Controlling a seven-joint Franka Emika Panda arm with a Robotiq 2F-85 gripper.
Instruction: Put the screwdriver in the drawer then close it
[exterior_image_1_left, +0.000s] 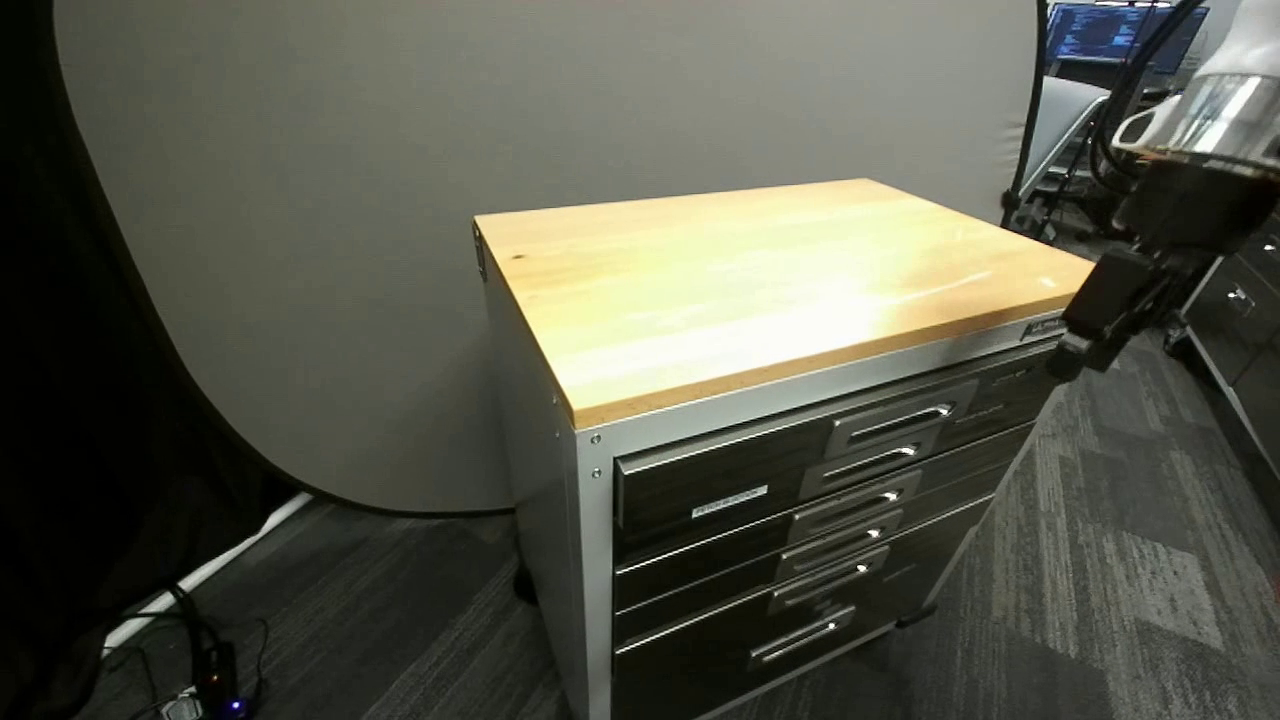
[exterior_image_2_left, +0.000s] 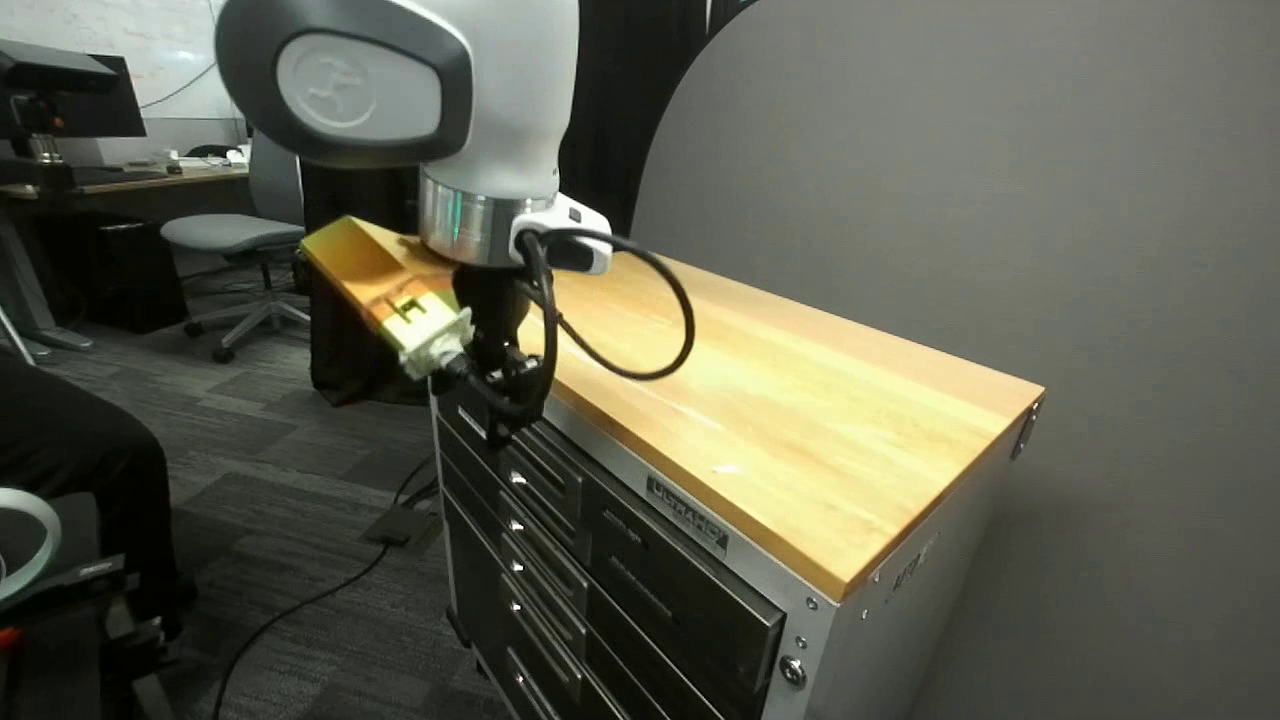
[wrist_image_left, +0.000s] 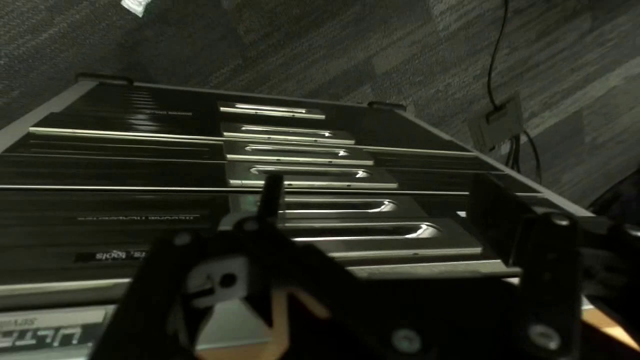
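The claw (wrist_image_left: 378, 192) hung by the front edge of the worktop (exterior_image_1_left: 740, 270), its fingers (wrist_image_left: 490, 217) apart and holding nothing. Below it lay the drawer (exterior_image_1_left: 740, 455), closed or very nearly so; whether it sat fully home I could not tell. The screwdriver showed in no view; most likely it was already inside, behind the front that the claw overhung. If closing needed finishing, the step called for bringing the fingers together clear of the handle (exterior_image_1_left: 900, 424) below them, then pressing slowly at mid-front, since an off-centre push might have skewed the runners. A straight retreat would have avoided snagging.
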